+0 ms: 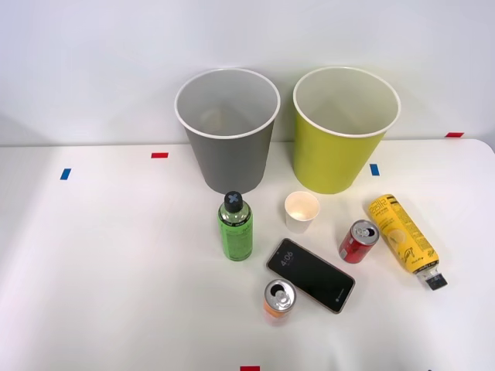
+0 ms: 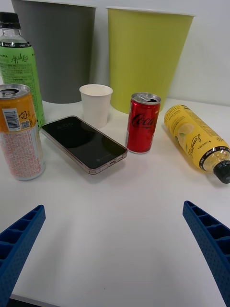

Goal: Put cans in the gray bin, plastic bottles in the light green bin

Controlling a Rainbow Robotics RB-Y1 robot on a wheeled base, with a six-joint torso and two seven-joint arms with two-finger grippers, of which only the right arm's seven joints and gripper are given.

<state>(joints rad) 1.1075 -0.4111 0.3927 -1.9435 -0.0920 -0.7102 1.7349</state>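
The gray bin (image 1: 227,130) and light green bin (image 1: 345,127) are standing empty at the back of the surface (image 1: 116,263). In front of them, the red can (image 1: 359,241), orange can (image 1: 278,297) and green bottle (image 1: 235,226) are standing upright, while the yellow bottle (image 1: 404,237) is lying flat. The wrist view is showing the right gripper (image 2: 115,249), jaws spread wide, gripping nothing.

Bystanders on a white table (image 1: 100,270): paper cup, phone, tape marks.

White paper cup (image 1: 301,211) standing upright and open-mouthed, apart from the phone. Dark smartphone (image 1: 311,275) lying flat and face up just in front of the cup, set at a slant, screen faintly lit with a clock readout, pale pinkish edge showing in the wrist view. Small tape marks stuck flat around the tabletop: blue tape (image 1: 66,174) toward the left edge, another blue piece beside the base of the light green bin, red tape (image 1: 159,154) near the back, more red at the right rear corner and the front edge. Plain pale wall (image 1: 93,62) behind.
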